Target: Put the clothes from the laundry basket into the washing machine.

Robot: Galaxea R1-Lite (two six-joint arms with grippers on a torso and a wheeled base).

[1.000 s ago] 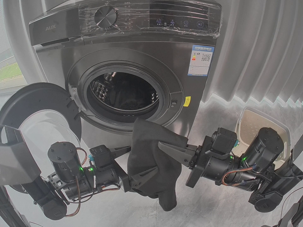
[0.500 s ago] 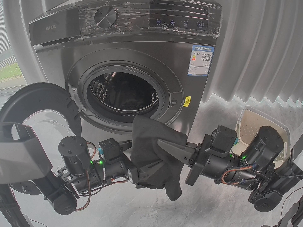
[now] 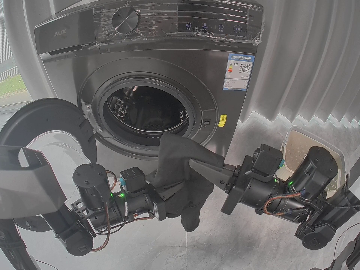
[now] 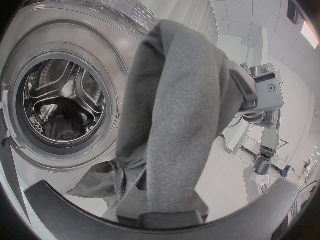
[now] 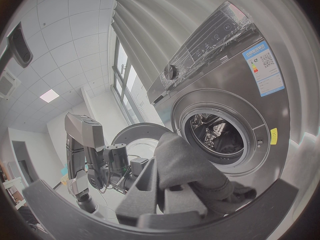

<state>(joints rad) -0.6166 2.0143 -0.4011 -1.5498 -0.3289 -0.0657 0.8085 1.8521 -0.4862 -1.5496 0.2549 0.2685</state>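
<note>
Curtains [image 3: 307, 49] hang behind the washer [image 3: 150, 60], its door [image 3: 41, 120] open at 9 o'clock. Left gripper [image 3: 170, 191] and right gripper [image 3: 198, 168] each pinch one dark garment [image 3: 176, 158] (hanging limp) at the drum's [image 3: 146, 113] 6 o'clock.

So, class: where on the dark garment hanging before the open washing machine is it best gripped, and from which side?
Probably the dark garment by its bunched upper fold, from the right, where the right gripper pinches it: that part sits nearest the washing machine opening, while the tail hangs by the left gripper.
</note>
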